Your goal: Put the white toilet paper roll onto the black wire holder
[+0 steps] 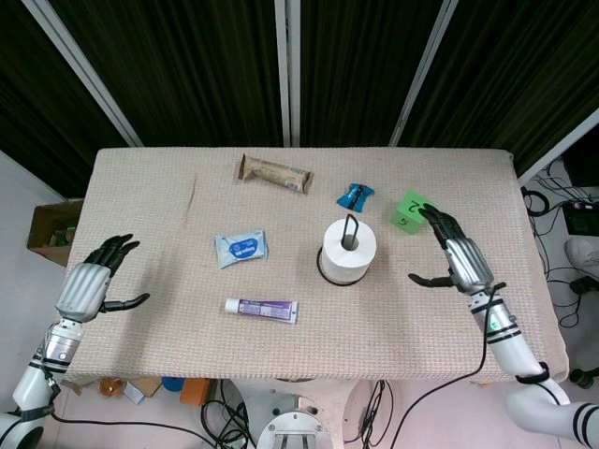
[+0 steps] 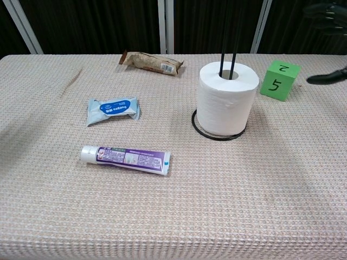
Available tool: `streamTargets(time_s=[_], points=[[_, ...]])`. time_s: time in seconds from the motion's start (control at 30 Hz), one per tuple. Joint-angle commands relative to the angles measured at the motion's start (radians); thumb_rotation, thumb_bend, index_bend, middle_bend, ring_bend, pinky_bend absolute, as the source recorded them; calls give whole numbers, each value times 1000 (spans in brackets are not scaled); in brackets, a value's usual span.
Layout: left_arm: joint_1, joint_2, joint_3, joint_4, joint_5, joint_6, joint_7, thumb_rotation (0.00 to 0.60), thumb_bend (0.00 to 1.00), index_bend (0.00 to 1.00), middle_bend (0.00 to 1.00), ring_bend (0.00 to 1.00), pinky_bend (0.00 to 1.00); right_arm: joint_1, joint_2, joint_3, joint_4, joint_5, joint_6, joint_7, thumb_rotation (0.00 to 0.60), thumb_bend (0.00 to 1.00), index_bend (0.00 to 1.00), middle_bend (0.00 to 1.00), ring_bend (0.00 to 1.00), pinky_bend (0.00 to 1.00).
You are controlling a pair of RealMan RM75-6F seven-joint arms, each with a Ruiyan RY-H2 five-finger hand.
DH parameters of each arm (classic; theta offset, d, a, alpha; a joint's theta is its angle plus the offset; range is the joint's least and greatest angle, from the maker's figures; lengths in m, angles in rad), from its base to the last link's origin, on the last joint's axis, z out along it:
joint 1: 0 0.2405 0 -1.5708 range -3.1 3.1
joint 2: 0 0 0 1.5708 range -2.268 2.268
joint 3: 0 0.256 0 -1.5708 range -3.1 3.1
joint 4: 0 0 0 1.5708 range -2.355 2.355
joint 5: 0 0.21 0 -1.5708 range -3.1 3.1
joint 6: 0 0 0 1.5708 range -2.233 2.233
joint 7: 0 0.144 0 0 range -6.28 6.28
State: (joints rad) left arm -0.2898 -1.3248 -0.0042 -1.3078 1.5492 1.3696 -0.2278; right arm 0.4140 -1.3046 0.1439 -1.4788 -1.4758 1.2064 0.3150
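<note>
The white toilet paper roll stands upright over the black wire holder, whose wire post sticks up through the core and whose ring base shows around the roll's foot. My right hand hovers to the right of the roll, apart from it, fingers spread and holding nothing; only its dark thumb and fingers show at the chest view's right edge. My left hand hangs open over the table's left front edge, far from the roll.
A green cube sits right of the roll, a small blue packet behind it. A brown snack bar, a wet-wipes pack and a toothpaste tube lie to the left.
</note>
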Motion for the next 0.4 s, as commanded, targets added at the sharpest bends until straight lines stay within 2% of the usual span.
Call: streamTargets(time_s=[0.03,0.2,0.3,0.4], points=[[51,6,19,-2,1,60,75,91,37,113,62,60,229,-251,15,-127,90,10,258,-364,600,63,0,0,0,0],[142,8,53,6,6,159,180,93,37,113,62,58,229,-346,3,-187,170,25,289,-329,600,70,0,0,0,0],[186,8,74,14,6,191,261,94,37,113,62,48,228,-376,-18,-193,225,18,317,-325,600,71,0,0,0,0],[213,5,75,11,3,216,270,95,37,113,62,47,228,-394,-37,-183,262,17,339,-307,600,79,0,0,0,0]])
